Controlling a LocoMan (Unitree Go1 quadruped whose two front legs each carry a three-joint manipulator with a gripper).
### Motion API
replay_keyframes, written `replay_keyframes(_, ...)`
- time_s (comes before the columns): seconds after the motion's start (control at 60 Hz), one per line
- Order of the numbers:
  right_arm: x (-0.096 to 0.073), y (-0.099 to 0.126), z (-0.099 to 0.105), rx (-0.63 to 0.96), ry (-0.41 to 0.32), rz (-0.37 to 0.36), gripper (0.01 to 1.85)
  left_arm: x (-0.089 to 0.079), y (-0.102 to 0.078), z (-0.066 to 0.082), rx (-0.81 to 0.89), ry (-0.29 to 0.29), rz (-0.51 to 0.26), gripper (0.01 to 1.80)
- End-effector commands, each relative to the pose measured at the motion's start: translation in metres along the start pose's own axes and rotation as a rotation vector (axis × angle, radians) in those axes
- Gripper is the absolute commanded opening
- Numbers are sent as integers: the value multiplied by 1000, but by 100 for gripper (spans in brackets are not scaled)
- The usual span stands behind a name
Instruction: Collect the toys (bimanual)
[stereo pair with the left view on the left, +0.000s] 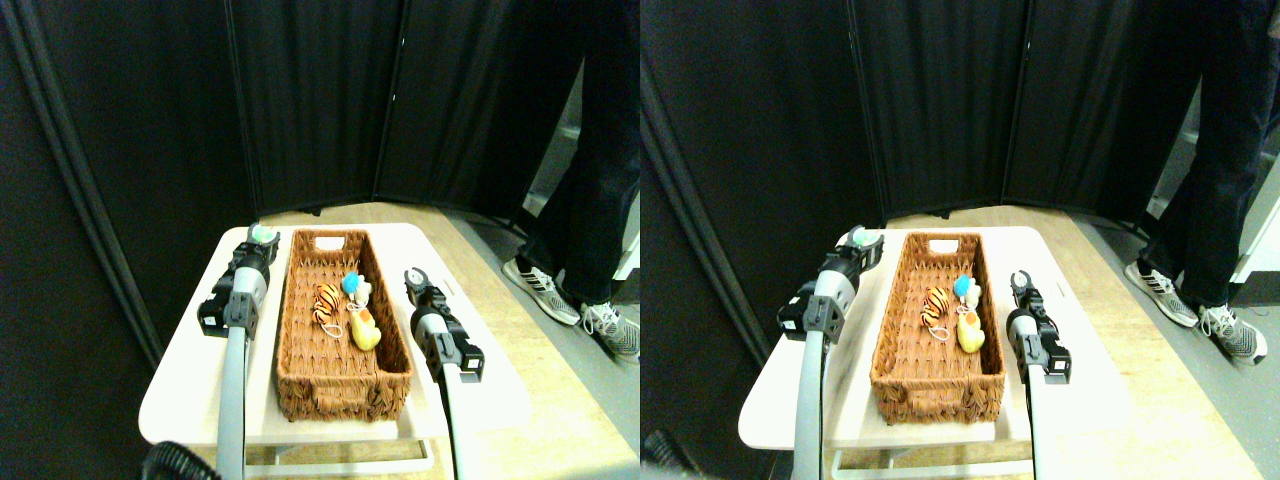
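Far left, dark curtain (120, 150) fills the view. My left pincer (262, 236) is up by the table's (180, 390) far left corner, just left of the basket (340, 385), and there is a pale green toy (263, 233) between its jaws, so it looks clamped on that, though the toy is mostly hidden and too small to name. In the basket, mid-length toward the right wall, the tiger (326, 302), a blue toy (352, 284) with something white behind it that I cannot make out, and the duck (365, 328) bunch together, touching. My right pincer (417, 277) sits just right of the basket over the table, jaws apart, nothing between them. Far right, a person's legs (590, 200) and sneakers (545, 290) stand on the floor, body cut off at the top edge.
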Motion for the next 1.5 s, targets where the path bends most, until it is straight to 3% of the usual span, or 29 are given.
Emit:
replay_keyframes(0.017,3,3,2,6,-19,28,1,4,-17,-12,-37,20,-44,1)
replay_keyframes(0.033,4,2,3,8,-18,30,1,7,-21,-20,-30,25,-36,1)
replay_keyframes(0.183,3,1,6,24,-19,44,1,12,-20,-43,-98,34,-16,1)
replay_keyframes(0.333,1,0,9,18,-28,33,1,16,-10,-55,-113,37,16,1)
replay_keyframes(0.483,0,0,10,11,-23,41,1,16,-1,-55,-169,41,49,1)
replay_keyframes(0.583,-1,1,10,0,-21,46,1,13,1,-53,-142,31,68,48)
replay_keyframes(0.6,-1,1,10,0,-21,46,1,13,1,-53,-142,31,68,48)
replay_keyframes(0.617,0,1,10,0,-20,44,1,12,1,-52,-132,35,72,60)
replay_keyframes(0.667,0,1,9,2,-18,45,1,11,2,-51,-133,41,75,75)
replay_keyframes(0.8,-2,3,8,-8,-19,50,1,9,4,-48,-140,50,85,98)
replay_keyframes(0.983,-3,3,7,4,-20,47,1,8,6,-45,-178,53,86,106)
replay_keyframes(1.083,-4,4,7,3,-15,44,1,6,7,-42,-168,39,73,98)
replay_keyframes(1.15,-4,3,7,-3,-9,62,1,4,8,-37,-121,-12,26,68)
replay_keyframes(1.183,-5,3,7,-5,-11,61,1,3,8,-36,-121,-19,21,62)
replay_keyframes(1.2,-5,3,7,-9,-13,59,1,1,10,-30,-148,-44,19,39)
replay_keyframes(1.267,-4,3,8,-10,-10,72,1,0,14,-19,-129,-28,-2,20)
replay_keyframes(1.367,-7,4,9,-6,-22,63,1,-6,25,-2,-76,-74,-12,3)
replay_keyframes(1.5,-7,5,10,-5,-16,62,1,-14,36,11,-64,-125,-13,1)
